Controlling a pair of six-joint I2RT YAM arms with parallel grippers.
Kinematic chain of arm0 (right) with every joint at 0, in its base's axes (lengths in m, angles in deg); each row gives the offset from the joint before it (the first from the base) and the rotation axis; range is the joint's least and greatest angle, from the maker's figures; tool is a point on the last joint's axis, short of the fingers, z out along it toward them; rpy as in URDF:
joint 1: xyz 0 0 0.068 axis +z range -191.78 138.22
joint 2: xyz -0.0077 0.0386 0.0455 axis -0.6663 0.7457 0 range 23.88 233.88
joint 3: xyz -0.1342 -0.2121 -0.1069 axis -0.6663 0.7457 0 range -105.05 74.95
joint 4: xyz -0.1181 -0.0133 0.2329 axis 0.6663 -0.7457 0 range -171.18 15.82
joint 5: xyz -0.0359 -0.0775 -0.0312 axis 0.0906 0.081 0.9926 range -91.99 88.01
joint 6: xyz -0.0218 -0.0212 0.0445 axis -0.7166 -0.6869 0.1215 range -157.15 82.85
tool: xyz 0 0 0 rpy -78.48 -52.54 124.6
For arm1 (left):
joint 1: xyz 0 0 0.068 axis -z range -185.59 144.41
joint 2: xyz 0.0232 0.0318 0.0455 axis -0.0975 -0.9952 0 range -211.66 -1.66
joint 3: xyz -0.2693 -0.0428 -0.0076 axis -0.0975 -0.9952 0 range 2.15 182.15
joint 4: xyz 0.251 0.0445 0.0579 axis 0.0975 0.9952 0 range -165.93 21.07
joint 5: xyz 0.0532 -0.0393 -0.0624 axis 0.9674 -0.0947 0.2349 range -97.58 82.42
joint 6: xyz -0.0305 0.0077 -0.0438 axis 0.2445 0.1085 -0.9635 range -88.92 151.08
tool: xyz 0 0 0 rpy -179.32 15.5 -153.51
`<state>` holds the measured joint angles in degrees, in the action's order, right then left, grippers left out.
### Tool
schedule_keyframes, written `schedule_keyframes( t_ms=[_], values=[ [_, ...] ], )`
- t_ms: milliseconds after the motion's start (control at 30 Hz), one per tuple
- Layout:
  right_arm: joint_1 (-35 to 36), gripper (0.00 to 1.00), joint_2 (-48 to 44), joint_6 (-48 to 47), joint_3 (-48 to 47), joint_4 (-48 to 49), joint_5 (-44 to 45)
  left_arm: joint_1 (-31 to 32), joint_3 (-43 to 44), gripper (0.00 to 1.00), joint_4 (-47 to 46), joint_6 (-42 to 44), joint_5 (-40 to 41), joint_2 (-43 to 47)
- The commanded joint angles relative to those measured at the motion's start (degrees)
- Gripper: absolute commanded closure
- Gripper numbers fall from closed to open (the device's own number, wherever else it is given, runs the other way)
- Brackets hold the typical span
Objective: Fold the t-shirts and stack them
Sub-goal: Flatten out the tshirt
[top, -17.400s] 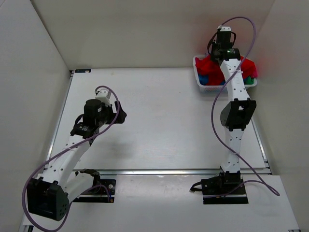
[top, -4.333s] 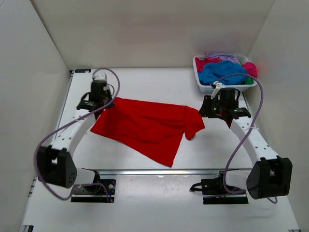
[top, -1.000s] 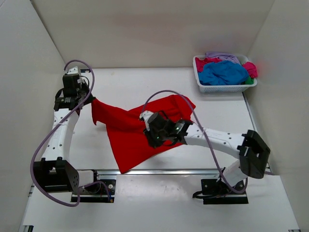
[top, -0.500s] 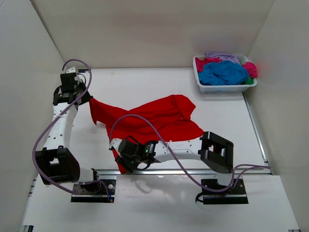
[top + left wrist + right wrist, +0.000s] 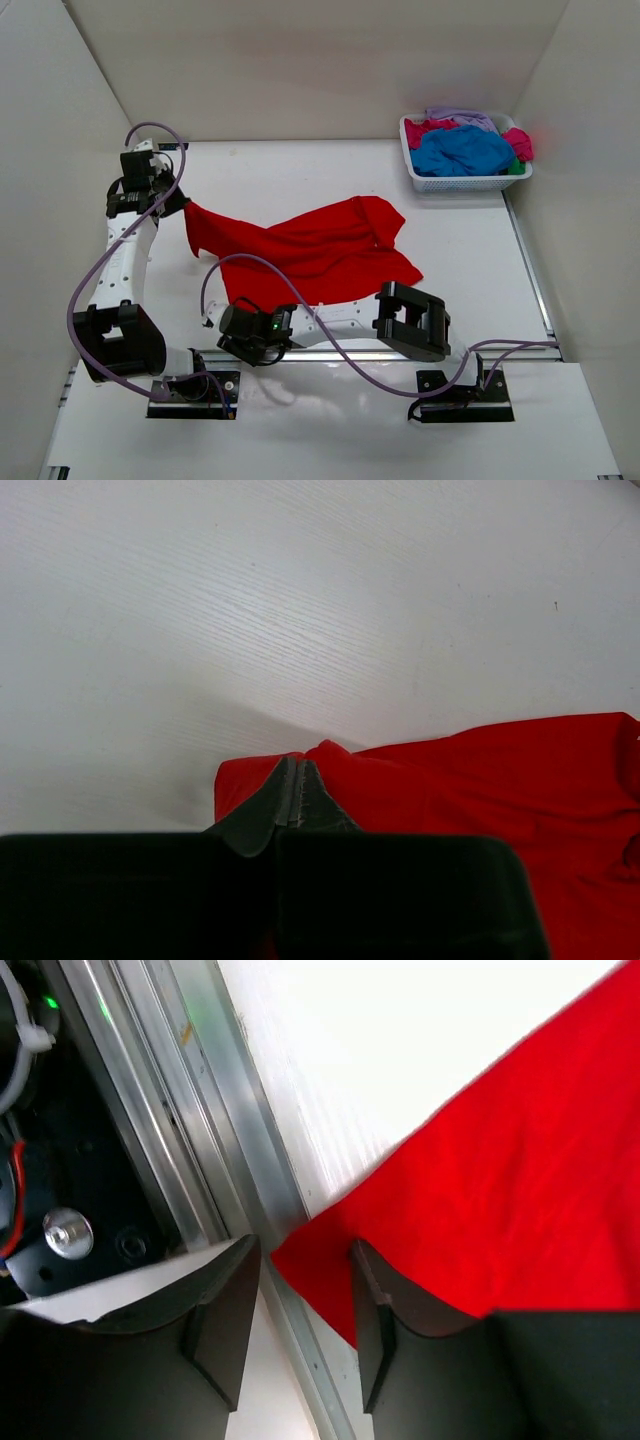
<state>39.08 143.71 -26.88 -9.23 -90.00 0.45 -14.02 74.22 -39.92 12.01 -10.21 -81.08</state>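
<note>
A bright red t-shirt (image 5: 300, 250) lies crumpled across the middle of the table. My left gripper (image 5: 178, 205) is shut on the shirt's far-left corner; the left wrist view shows its fingers (image 5: 295, 770) pressed together over red cloth (image 5: 480, 790). At the near edge, left of centre, my right gripper (image 5: 236, 318) stands open. In the right wrist view its fingers (image 5: 305, 1248) are apart, and a corner of the red shirt (image 5: 500, 1180) hangs loose between them, over the rail. More t-shirts sit in the basket: blue (image 5: 460, 150), magenta-pink (image 5: 430, 127), lavender (image 5: 455, 114).
A white mesh basket (image 5: 440, 182) stands at the far right corner by the wall. An aluminium rail (image 5: 350, 354) runs along the table's near edge, right under my right gripper. White walls enclose the left, back and right sides.
My right arm swept down and left to the near edge, dragging the shirt's lower hem with it, and its jaws opened. The left gripper closed on the shirt and moved left.
</note>
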Motion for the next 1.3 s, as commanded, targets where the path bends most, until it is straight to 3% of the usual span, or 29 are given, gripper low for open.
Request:
schedule_keyframes(
  t_ms=[0,33,167,233,400,500,633,767,900,1000,1067,1167,1267],
  values=[
    [0.62,0.65,2.42,-0.51,-2.3,-2.89,4.23,-0.71,1.84,1.0,-0.41,-0.09,-0.89,0.4],
    [0.61,0.73,3.12,-0.51,-2.82,-3.95,4.94,-0.54,1.49,1.0,-0.59,0.0,-0.97,0.58],
    [0.26,0.81,4.97,1.08,-4.41,-8.43,9.34,-0.54,1.14,1.0,-0.76,0.17,-0.88,1.1],
    [-0.18,0.97,4.19,1.34,-3.46,-8.45,10.05,-0.63,0.88,1.0,-0.77,0.26,-0.88,1.2],
    [-3.25,1.0,-1.6,3.7,4.35,-8.53,10.39,-0.8,1.14,1.0,-0.33,0.7,-0.71,1.37],
    [-8.51,1.0,-5.74,4.68,8.32,-10.2,7.94,-0.72,0.97,1.0,0.11,0.96,-1.23,1.37],
    [-17.81,1.0,-19.5,2.23,13.25,-16.06,2.05,-3.33,2.19,1.0,0.03,-0.35,-7.18,0.93],
    [-31.06,1.0,-36.9,-1.2,8.44,-23.19,-4.69,-9.84,-1.31,1.0,-8.83,-13.07,-22.47,4.87],
    [-51.62,1.0,-48.62,-2.0,-2.44,-24.7,-15.59,-11.0,-5.27,1.0,-23.58,-29.14,-23.48,13.13],
    [-66.13,1.0,-50.74,-2.7,-11.5,-25.76,-25.43,-10.91,-5.1,1.0,-32.28,-39.16,-24.43,16.82],
    [-73.43,1.0,-53.02,-2.62,-17.29,-24.8,-28.0,-11.35,-5.8,1.0,-43.94,-50.04,-24.96,18.93],
    [-80.76,1.0,-55.57,-0.95,-22.32,-21.55,-31.96,-11.61,-4.5,1.0,-54.34,-59.47,-24.35,19.92],
    [-79.37,1.0,-54.8,-2.17,-29.0,-22.5,-29.77,-11.61,0.77,1.0,-60.33,-67.65,-23.21,17.99]
  ],
)
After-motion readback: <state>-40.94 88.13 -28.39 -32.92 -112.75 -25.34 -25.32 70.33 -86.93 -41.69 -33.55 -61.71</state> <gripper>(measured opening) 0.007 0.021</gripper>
